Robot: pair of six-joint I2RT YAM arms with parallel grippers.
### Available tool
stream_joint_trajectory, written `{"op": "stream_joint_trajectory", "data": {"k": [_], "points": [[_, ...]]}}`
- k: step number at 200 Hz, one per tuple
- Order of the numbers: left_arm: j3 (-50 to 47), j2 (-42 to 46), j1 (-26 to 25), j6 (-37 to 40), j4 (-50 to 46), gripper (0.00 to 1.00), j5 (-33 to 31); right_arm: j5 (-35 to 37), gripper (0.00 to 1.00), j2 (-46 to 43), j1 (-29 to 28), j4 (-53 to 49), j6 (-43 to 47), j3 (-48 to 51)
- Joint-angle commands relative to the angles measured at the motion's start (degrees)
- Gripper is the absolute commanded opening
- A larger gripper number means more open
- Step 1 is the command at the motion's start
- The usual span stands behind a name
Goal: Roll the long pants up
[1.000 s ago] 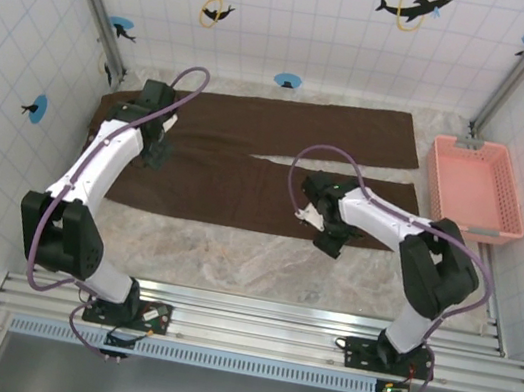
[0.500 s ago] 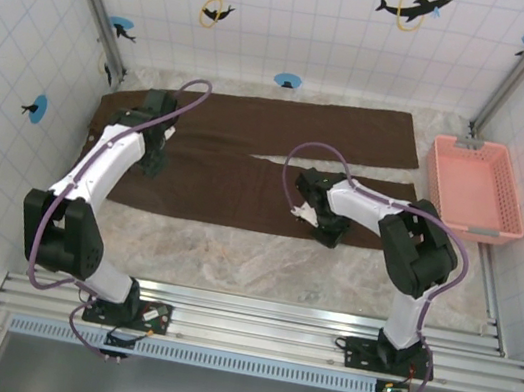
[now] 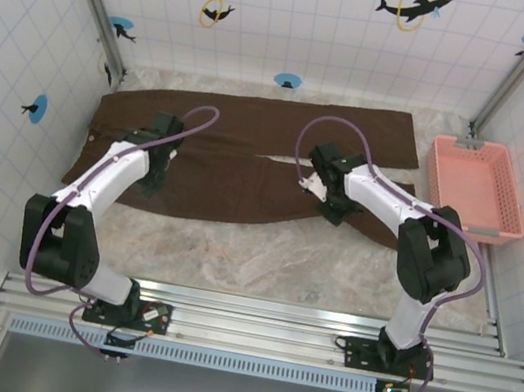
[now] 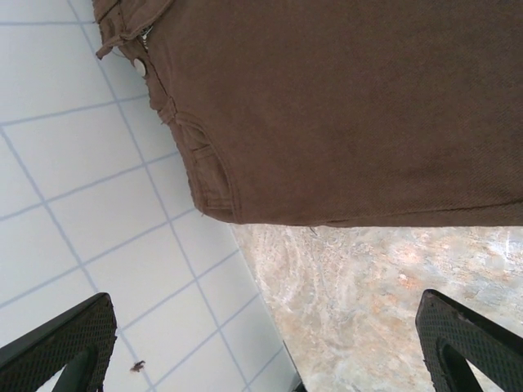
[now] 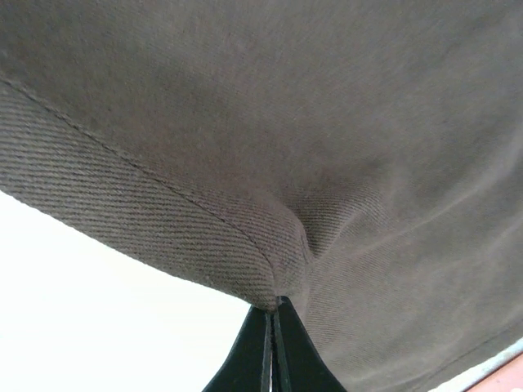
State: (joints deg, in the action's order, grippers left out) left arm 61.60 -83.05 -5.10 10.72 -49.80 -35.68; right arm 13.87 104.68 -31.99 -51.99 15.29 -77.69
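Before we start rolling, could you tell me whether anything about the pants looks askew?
The near leg of the long pants is pinched by the shut right pincer at its near edge, which is drawn inward and puckered there, so it runs crooked.

Pale, marbled surface (image 3: 261, 257) here, and the brown pants (image 3: 255, 122) are spread across its far half, waistband at the left end by the tiled wall, both legs running off to the right with a thin sliver of surface showing between them. The nearer leg isn't lying straight: its near edge bows toward the far side around the middle. Over at the right end sits the pink basket (image 3: 477, 188), just beside the far leg's hem, a small gap between them.
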Motion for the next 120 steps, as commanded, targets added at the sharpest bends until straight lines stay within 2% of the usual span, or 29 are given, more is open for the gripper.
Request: {"op": "stream_joint_trajectory", "data": {"k": [1,52,120], "points": [[-4.89,3.37,-3.96,0.83,0.98,0.97,-4.27,-0.65,0.00,-3.42,0.68,-3.44,0.96,-4.92],[-10.53,5.30,-6.41,3.12,4.40,0.97,-2.96,-3.42,0.00,-2.86,5.23,-5.85,-0.37,-12.42],[-7.25,-8.01,-6.56,2.11,6.21,0.97,-2.29,-5.96,0.00,-3.09,6.92,-5.69,-0.94,-13.88]]}}
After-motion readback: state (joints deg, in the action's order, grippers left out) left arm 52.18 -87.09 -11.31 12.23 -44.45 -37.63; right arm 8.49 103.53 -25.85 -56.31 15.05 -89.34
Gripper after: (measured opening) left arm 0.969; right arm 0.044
